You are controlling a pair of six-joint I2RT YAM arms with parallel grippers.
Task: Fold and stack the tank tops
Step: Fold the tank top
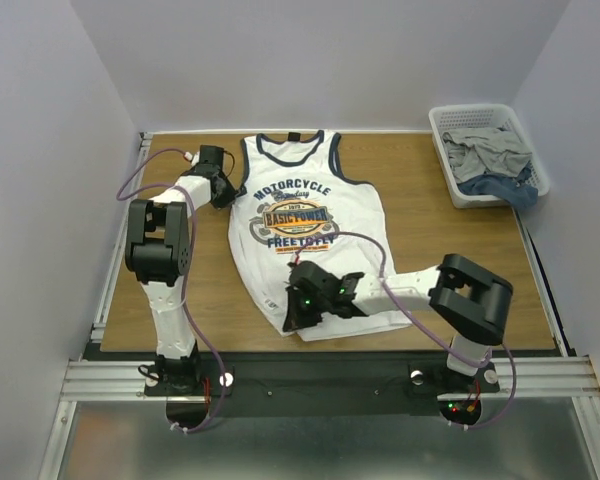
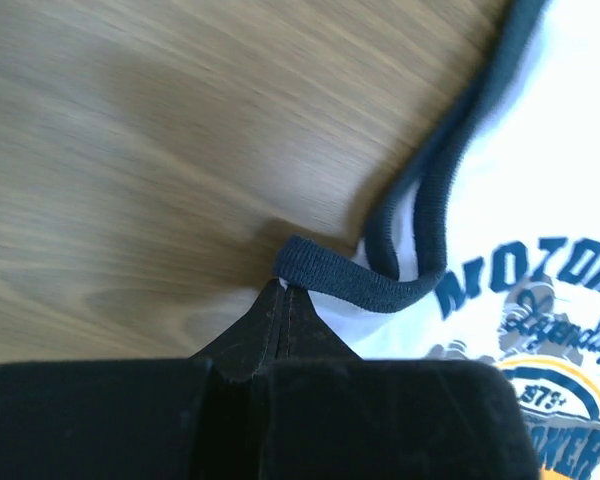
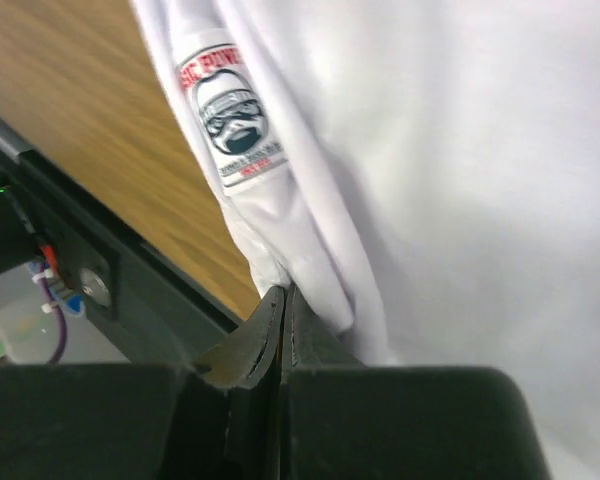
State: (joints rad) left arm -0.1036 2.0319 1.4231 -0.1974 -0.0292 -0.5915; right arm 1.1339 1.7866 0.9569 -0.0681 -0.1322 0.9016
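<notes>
Your tank top (image 1: 305, 215) lies flat on the table (image 1: 420, 250), print (image 1: 292, 215) up, neck at the far side and hem (image 1: 320, 330) near, roughly centred between the arms. Your left hand (image 1: 228, 192) is clenched on the navy trim (image 2: 350, 280) of the left armhole; in the left wrist view the trim loops just past the closed tips, with a sliver of white cloth nipped between them. Your right hand (image 1: 294, 318) is clenched on the hem's near left corner, and the right wrist view shows the white edge bunched right at the tips. Both grips sit on the same long side of the shirt, one far and one near, which looks like the setup for carrying the left edge over toward the right in a lengthwise fold. Holding the two ends should keep that edge straight as it lifts. The left grip looks shallow, so watch that the trim does not slip out. The basket (image 1: 443, 150) at the far right holds more clothes (image 1: 490, 155), so I judge the task is at its start.
</notes>
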